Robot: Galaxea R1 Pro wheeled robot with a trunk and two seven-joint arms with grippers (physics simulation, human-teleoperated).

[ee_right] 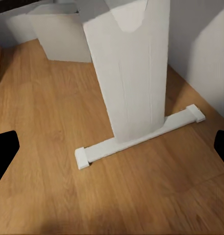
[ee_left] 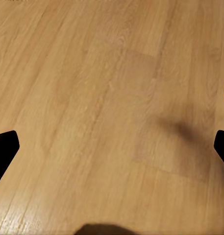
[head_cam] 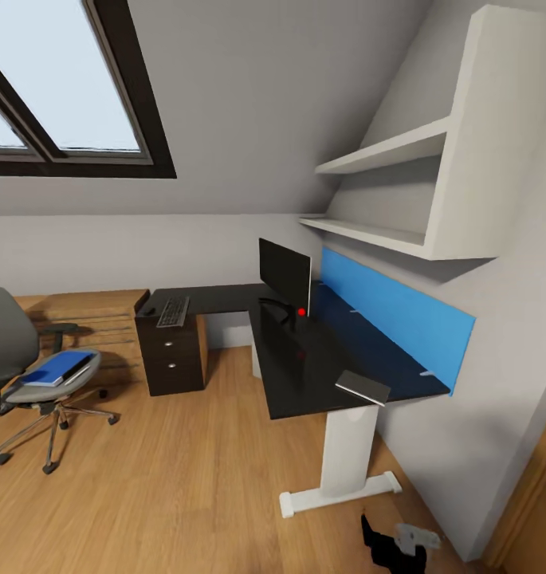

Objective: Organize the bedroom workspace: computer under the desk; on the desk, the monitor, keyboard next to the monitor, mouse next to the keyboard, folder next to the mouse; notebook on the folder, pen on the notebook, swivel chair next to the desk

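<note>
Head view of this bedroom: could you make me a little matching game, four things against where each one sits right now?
Things:
1. folder
2. keyboard
3. monitor
4. notebook

Places:
A. near end of the desk, at its edge
B. on the swivel chair seat
C. desk corner, by the blue wall panel
D. desk wing above the drawer unit

Pairs: 1-B, 2-D, 3-C, 4-A

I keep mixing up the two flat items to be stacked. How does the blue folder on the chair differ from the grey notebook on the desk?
The bright-blue rectangular folder is vivid and looks the larger of the two; the thin grey notebook is dull. The folder lies on the grey seat of the swivel chair, away from the desk, while the notebook sits at the near end of the glossy black L-shaped desk. Both lie flat.
</note>
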